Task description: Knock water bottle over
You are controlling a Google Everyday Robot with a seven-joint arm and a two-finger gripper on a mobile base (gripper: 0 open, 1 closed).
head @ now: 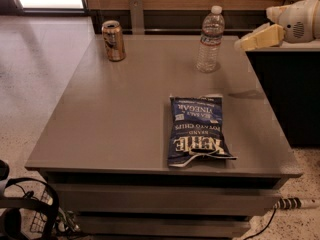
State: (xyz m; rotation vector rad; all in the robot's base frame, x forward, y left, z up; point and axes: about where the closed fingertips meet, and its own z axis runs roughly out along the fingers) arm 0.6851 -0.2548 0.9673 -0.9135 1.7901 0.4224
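Observation:
The water bottle [210, 40] stands upright at the back right of the grey table [125, 114]. It is clear and ribbed, with a white cap and a white label. My gripper [242, 44] comes in from the right edge, cream-coloured, at about the height of the bottle's middle. Its tip is a short way to the right of the bottle and apart from it.
A bronze-and-white drink can [113, 40] stands at the back left. A blue Kettle chips bag [197, 129] lies flat at the front right. A dark cabinet [290, 94] stands to the right of the table. A wooden wall runs behind.

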